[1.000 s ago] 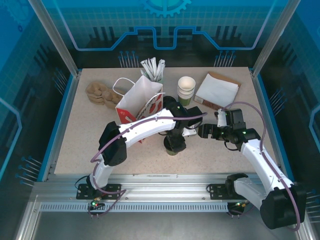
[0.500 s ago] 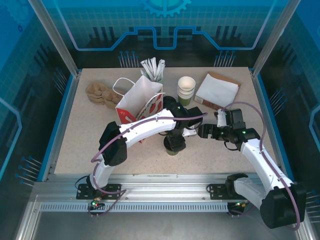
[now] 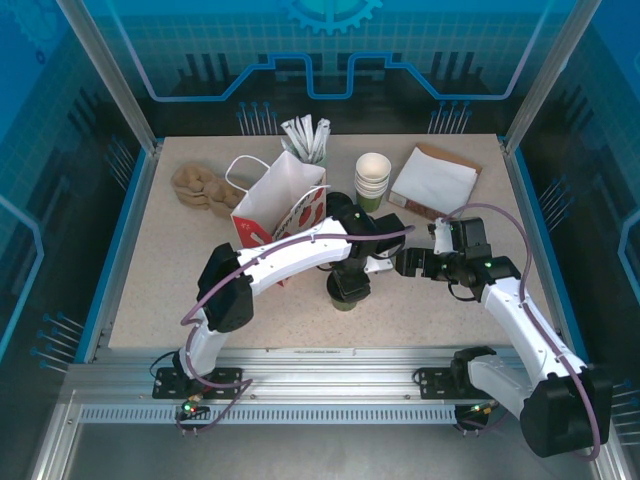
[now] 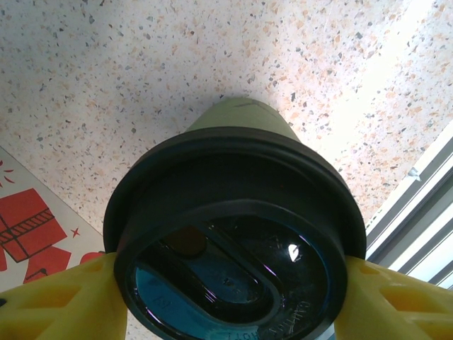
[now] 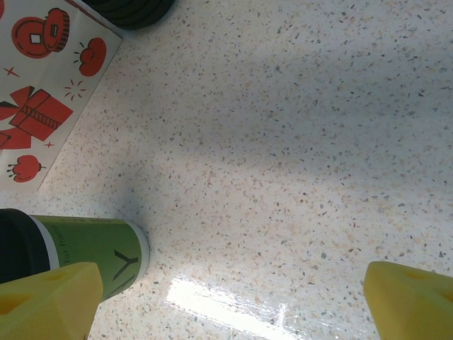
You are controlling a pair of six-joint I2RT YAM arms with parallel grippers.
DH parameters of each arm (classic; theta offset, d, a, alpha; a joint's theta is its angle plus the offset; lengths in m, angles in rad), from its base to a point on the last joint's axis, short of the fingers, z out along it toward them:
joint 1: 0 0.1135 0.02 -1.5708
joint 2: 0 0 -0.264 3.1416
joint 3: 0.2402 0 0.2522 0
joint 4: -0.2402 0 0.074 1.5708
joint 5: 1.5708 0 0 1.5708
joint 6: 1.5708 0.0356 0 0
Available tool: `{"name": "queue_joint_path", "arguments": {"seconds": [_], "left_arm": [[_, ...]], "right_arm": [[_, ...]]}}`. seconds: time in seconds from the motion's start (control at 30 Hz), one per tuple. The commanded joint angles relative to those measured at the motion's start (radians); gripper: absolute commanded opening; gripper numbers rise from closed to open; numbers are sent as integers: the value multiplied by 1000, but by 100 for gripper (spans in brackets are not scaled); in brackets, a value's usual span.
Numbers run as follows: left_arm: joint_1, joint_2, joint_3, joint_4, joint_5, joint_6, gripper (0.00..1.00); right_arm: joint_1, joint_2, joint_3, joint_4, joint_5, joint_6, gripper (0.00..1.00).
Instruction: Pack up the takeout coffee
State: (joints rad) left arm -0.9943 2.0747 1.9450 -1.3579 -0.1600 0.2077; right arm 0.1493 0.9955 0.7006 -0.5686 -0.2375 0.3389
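The takeout coffee (image 4: pixel 233 234), a dark-green paper cup with a round black lid, stands near the middle of the table (image 3: pixel 170 300). My left gripper (image 4: pixel 226 297) is shut on it, a yellow finger (image 4: pixel 56 301) pressed against each side of the lid. From above, the left gripper (image 3: pixel 350 280) covers the cup (image 3: pixel 345 303). In the right wrist view the cup's green wall and white base (image 5: pixel 106 258) lie at the lower left. My right gripper (image 3: pixel 408 263) hangs open just right of the cup, with bare tabletop between its fingers (image 5: pixel 410 301).
A white paper bag (image 3: pixel 280 200) with red prints stands open behind and left of the cup. Behind it are a pale-green cup of white sticks (image 3: pixel 308 140), a stack of white-rimmed green cups (image 3: pixel 373 180), flat white and brown paper (image 3: pixel 435 180) and a brown pulp carrier (image 3: pixel 200 185).
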Motion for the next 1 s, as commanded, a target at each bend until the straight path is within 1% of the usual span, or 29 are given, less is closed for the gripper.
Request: {"name": "queue_joint_path", "arguments": {"seconds": [0.0,0.13,0.27,0.53,0.73,0.87,0.97], "left_arm": [[-6,-51,26,-54,-16,-29,59],[-6,-70,52,-78,-29,-51,57],[-6,-116,98,-94,3,-69,55],[-10,-294,197,-72,90,-46,51],[-4,-364,359,-81,94,-14,48],[25,-375,498,-82,70,1,46],[104,-401,533,-40,79,-10,46]], "right_arm": [[-14,-3,19,-18,-19,-6,96],[-13,-3,32,-20,-25,-5,96],[-14,-3,56,-35,-12,-7,96],[-16,-26,165,-116,60,-6,96],[-16,-35,255,-155,64,-16,95],[3,-25,289,-154,45,-17,95],[47,-6,320,-154,44,-22,95]]}}
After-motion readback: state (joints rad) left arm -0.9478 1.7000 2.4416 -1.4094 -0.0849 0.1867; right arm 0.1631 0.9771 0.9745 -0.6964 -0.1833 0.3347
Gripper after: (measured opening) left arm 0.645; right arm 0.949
